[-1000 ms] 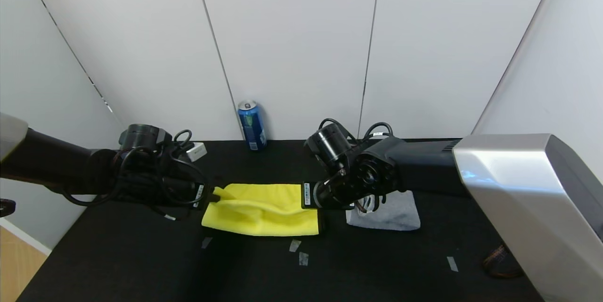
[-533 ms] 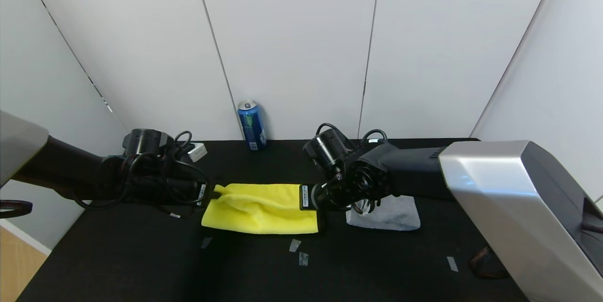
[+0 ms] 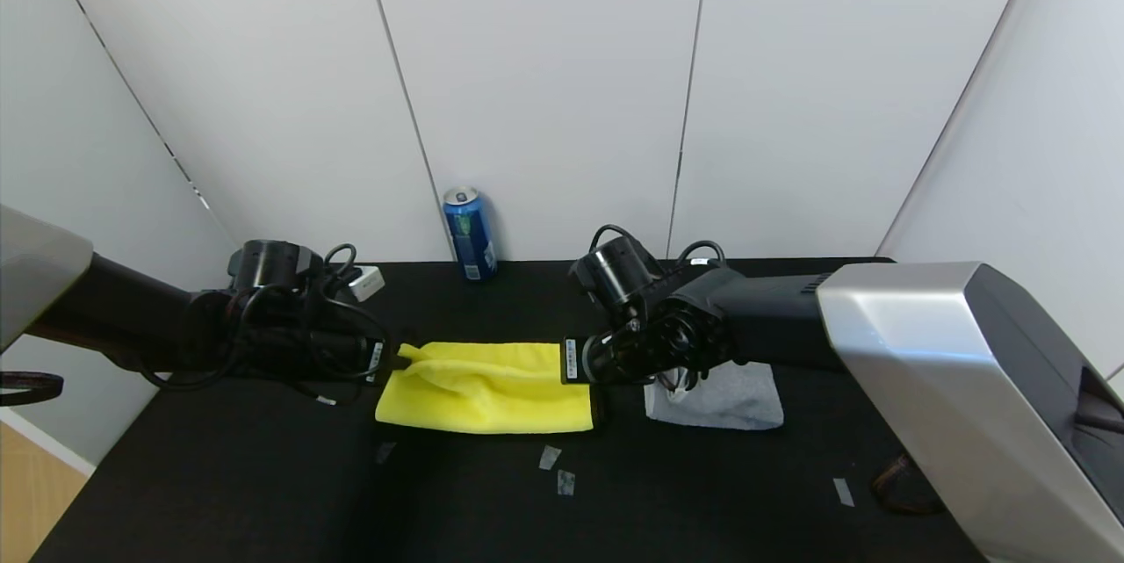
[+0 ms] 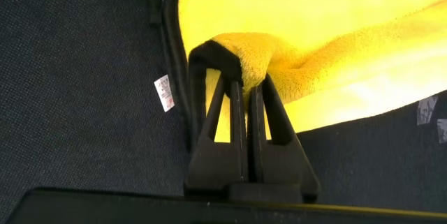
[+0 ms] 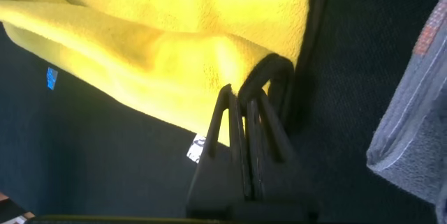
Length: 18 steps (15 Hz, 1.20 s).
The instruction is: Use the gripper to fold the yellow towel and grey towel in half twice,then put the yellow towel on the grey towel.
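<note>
Black tabletop (image 3: 263,493), white panels behind. You're pinching the yellow towel (image 3: 492,387) at both ends: left gripper (image 3: 397,361) clamped on its left corner, right gripper (image 3: 575,361) clamped on the right edge. Over the last second the lifted fold has been sinking flatter, so the half-fold is nearly laid. Grey towel (image 3: 729,400) is lying folded just to the right of the right gripper.
</note>
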Each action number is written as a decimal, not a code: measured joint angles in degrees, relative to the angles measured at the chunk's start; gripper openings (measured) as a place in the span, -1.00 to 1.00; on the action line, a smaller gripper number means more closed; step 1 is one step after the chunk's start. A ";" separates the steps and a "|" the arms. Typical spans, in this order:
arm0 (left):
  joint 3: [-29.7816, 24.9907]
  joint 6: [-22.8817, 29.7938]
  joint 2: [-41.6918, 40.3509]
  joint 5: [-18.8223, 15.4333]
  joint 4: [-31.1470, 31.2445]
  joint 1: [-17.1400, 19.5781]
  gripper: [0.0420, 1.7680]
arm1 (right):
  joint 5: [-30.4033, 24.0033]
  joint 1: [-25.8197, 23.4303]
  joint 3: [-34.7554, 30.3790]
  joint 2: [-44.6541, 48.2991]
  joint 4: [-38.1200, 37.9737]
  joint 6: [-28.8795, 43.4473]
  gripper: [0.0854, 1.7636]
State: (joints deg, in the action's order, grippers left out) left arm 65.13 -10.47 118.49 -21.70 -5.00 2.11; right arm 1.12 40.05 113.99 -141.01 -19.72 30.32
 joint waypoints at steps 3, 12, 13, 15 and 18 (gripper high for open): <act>0.02 -0.22 0.00 -0.27 0.00 0.00 -0.69 | 0.02 -0.72 0.00 -0.11 0.40 -0.51 -0.32; 0.96 0.00 -0.38 -0.27 -0.09 1.61 0.43 | 3.61 -1.40 -0.07 0.33 1.19 -0.38 0.55; 1.21 0.00 -0.79 -0.28 -0.09 2.02 0.49 | 4.40 -1.40 -0.07 0.38 1.17 -0.35 0.59; 1.78 -0.04 -1.84 -0.57 -0.04 3.51 0.59 | 4.62 -1.33 -0.27 0.38 1.06 -0.32 0.67; 2.26 -0.06 -3.74 -0.83 0.24 4.75 0.70 | 4.68 -0.88 -0.84 0.55 0.18 0.00 0.75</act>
State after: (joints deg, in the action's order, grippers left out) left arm 67.39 -10.53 114.75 -22.53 -4.75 6.86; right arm 5.80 39.17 113.15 -140.46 -19.54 30.32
